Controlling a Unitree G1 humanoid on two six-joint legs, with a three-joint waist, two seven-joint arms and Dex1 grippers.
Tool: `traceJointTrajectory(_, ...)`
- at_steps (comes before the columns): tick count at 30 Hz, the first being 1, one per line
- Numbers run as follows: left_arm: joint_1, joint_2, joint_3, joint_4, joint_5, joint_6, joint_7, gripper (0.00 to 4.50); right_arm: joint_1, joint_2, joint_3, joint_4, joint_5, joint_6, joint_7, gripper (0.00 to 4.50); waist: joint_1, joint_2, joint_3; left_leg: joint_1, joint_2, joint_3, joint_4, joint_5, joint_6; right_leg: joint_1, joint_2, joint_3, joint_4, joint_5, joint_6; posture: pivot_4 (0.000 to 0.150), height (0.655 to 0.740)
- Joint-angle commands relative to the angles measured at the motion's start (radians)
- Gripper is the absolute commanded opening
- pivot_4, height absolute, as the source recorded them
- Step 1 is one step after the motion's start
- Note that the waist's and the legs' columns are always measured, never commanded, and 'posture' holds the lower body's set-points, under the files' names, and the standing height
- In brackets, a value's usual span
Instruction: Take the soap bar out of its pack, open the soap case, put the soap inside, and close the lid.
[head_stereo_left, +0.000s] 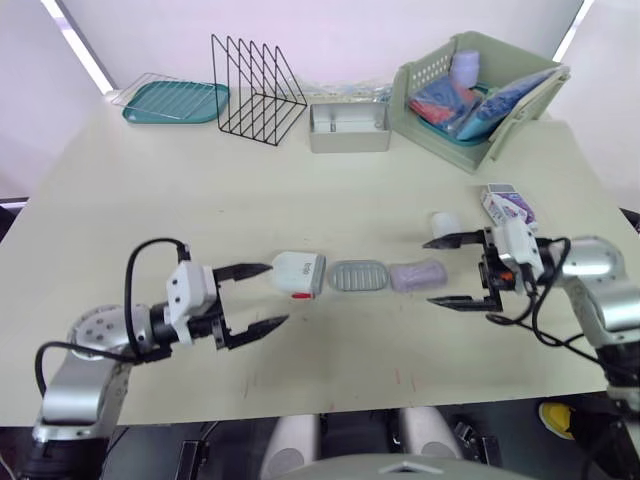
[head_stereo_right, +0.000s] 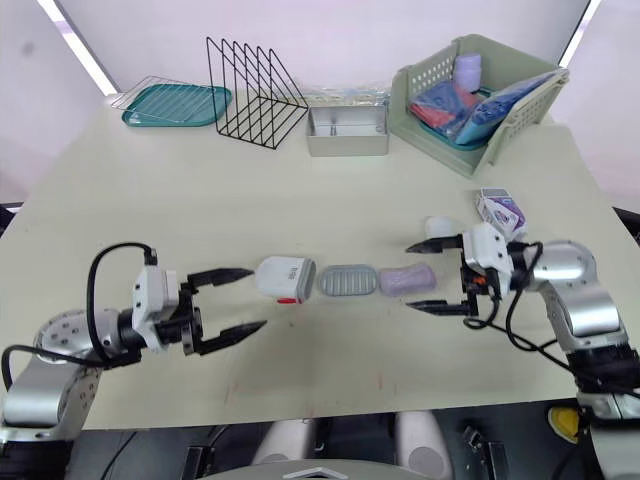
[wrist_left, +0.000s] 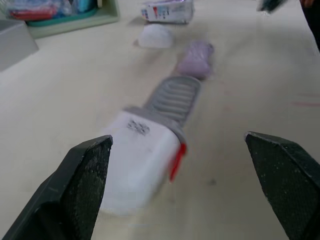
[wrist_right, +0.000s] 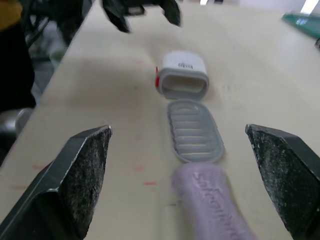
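As left hand (head_stereo_left: 278, 293) gapes level, right hand (head_stereo_left: 428, 271) mirrors.

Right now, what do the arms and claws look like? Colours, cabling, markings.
The left arm and right arm are silver-grey metal with round joints and a white block at each wrist. The left claw and right claw each have two matte black fingers tapering to points. Black cables loop from wrists to forearms. A small orange part sits at the right wrist. No markings readable.

Pale table (head_stereo_left: 200, 200) against white wall (head_stereo_left: 330, 30) — bright light strips (head_stereo_left: 79, 50).
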Motion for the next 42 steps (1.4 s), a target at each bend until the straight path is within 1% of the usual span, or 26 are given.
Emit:
traceJointTrajectory(1,0.028,-0.012,-0.035,-0.01,0.029,-0.092,-0.012,4.49,-0.103,-0.034,0.097,0.012,-0.111,0.046,0.019,4.5,0.01,0.0,0.0,0.0,0.0,-0.001,0.0,0.0,0.0,0.0,0.0,-0.001,0.0,0.0,0.0,0.15,0.74)
traceJointTrajectory(4,0.046,-0.02,-0.086,-0.008,0.042,-0.116,-0.026,4.49,-0.182,-0.044,0.181,0.079,-0.198,0.04,0.058,4.5,0.02,0.0,0.0,-0.001,-0.001,-0.001,0.0,0.0,0.0,0.0,0.0,-0.001,-0.001,0.0,0.0,0.15,0.74)
traceJointTrajectory(10,0.055,-0.022,-0.129,0.019,0.057,-0.148,-0.023,4.49,-0.271,-0.022,0.265,0.183,-0.296,0.056,0.08,4.5,0.018,0.0,0.0,-0.001,-0.001,0.0,0.0,0.0,0.0,0.0,0.0,-0.001,-0.001,0.0,0.0,0.15,0.74)
traceJointTrajectory(23,0.062,-0.009,-0.08,0.075,0.052,-0.181,0.023,4.49,-0.303,0.048,0.31,0.29,-0.375,-0.005,0.082,4.5,0.018,0.0,0.0,-0.001,-0.001,0.0,0.0,0.0,0.0,0.0,0.0,-0.001,-0.001,0.0,0.0,0.15,0.74)
traceJointTrajectory(24,0.062,-0.007,-0.078,0.077,0.052,-0.182,0.025,4.5,-0.304,0.05,0.311,0.294,-0.378,-0.009,0.083,3.97,0.018,0.0,0.0,-0.001,-0.001,0.0,0.0,0.0,0.0,0.0,0.0,-0.001,-0.001,0.0,0.0,0.15,0.74)
traceJointTrajectory(25,0.062,-0.005,-0.076,0.077,0.05,-0.181,0.027,4.5,-0.304,0.047,0.313,0.3,-0.391,-0.026,0.081,3.61,0.017,0.0,0.0,-0.001,-0.001,0.0,0.0,0.0,0.0,0.0,0.0,-0.001,-0.001,0.0,0.0,0.15,0.74)
traceJointTrajectory(26,0.062,-0.003,-0.075,0.076,0.049,-0.18,0.028,4.5,-0.303,0.044,0.315,0.306,-0.398,-0.045,0.083,3.11,0.017,0.0,0.0,-0.001,-0.001,0.0,0.0,0.0,0.0,0.0,0.0,-0.001,-0.001,0.0,0.0,0.15,0.74)
traceJointTrajectory(27,0.064,-0.002,-0.073,0.075,0.048,-0.18,0.029,4.5,-0.302,0.042,0.314,0.311,-0.402,-0.053,0.084,2.74,0.017,0.0,0.0,-0.001,-0.001,0.0,0.0,0.0,0.0,0.0,0.0,-0.001,-0.001,0.0,0.0,0.15,0.74)
traceJointTrajectory(28,0.066,-0.001,-0.072,0.074,0.047,-0.179,0.03,4.5,-0.302,0.041,0.312,0.316,-0.405,-0.06,0.085,2.1,0.016,0.0,0.0,-0.001,-0.001,0.0,0.0,0.0,0.0,0.0,0.0,-0.001,-0.001,0.0,0.0,0.15,0.74)
traceJointTrajectory(29,0.067,-0.001,-0.071,0.072,0.047,-0.179,0.031,4.5,-0.302,0.04,0.309,0.319,-0.405,-0.064,0.087,1.77,0.016,0.0,0.0,-0.001,-0.001,0.0,-0.001,0.0,0.0,0.0,0.0,-0.001,-0.001,0.0,0.0,0.15,0.74)
traceJointTrajectory(30,0.069,-0.001,-0.069,0.071,0.046,-0.178,0.033,4.5,-0.302,0.039,0.305,0.321,-0.404,-0.067,0.088,1.64,0.016,0.0,0.0,-0.001,-0.001,0.0,0.0,0.0,0.0,0.0,0.0,-0.001,-0.001,0.0,0.0,0.15,0.74)
traceJointTrajectory(32,0.071,-0.001,-0.067,0.071,0.044,-0.177,0.035,4.5,-0.306,0.038,0.299,0.321,-0.402,-0.07,0.09,1.64,0.016,0.0,0.0,0.0,-0.001,0.0,0.0,0.0,0.0,0.0,0.0,-0.001,-0.001,0.0,0.0,0.15,0.74)
traceJointTrajectory(35,0.07,0.0,-0.054,0.077,0.038,-0.175,0.035,4.5,-0.319,0.027,0.278,0.267,-0.372,-0.016,0.112,1.64,0.017,0.0,0.0,-0.001,-0.001,0.0,0.0,0.0,0.0,0.0,0.0,-0.001,-0.001,0.0,0.0,0.15,0.74)
traceJointTrajectory(38,0.054,0.002,-0.036,0.087,0.029,-0.167,0.039,4.5,-0.341,0.042,0.251,0.173,-0.32,0.138,0.104,1.64,0.017,0.0,0.0,-0.001,-0.001,0.0,-0.001,0.0,0.0,-0.001,0.0,-0.001,-0.001,0.0,0.0,0.15,0.74)
traceJointTrajectory(42,0.034,0.003,-0.019,0.105,0.027,-0.162,0.053,4.5,-0.377,0.1,0.259,0.034,-0.292,0.382,0.028,1.64,0.01,0.0,0.0,-0.001,0.001,-0.001,-0.001,0.0,0.0,-0.001,0.001,-0.001,-0.001,0.001,-0.001,0.15,0.74)
